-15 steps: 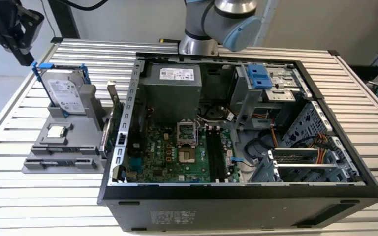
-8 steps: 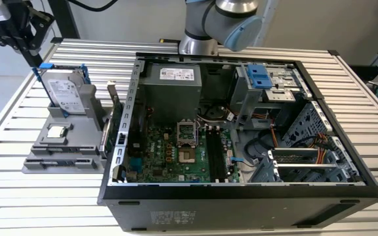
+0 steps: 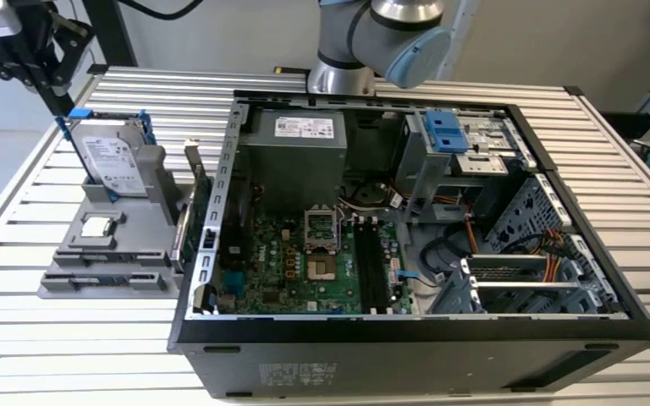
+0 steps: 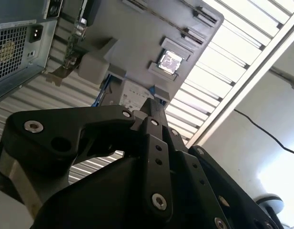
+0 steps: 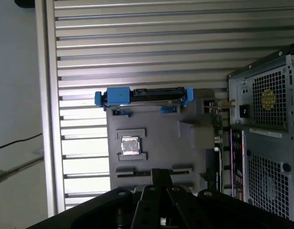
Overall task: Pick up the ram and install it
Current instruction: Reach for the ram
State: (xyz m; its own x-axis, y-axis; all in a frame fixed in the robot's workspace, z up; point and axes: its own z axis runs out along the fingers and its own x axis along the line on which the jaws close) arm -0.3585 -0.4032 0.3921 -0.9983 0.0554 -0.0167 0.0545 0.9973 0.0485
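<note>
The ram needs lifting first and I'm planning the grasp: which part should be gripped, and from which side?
Grip the ram at mid-length on its upper long edge, coming straight down from above. It appears to stand on edge in the grey fixture beside the computer case, leaving that top edge free; its flat faces suit a pinch across the thickness.

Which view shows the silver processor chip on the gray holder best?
The first wrist view: the processor chip faces the camera squarely on the gray holder. The second wrist view shows it at a slant; the exterior view shows it obliquely.
</note>
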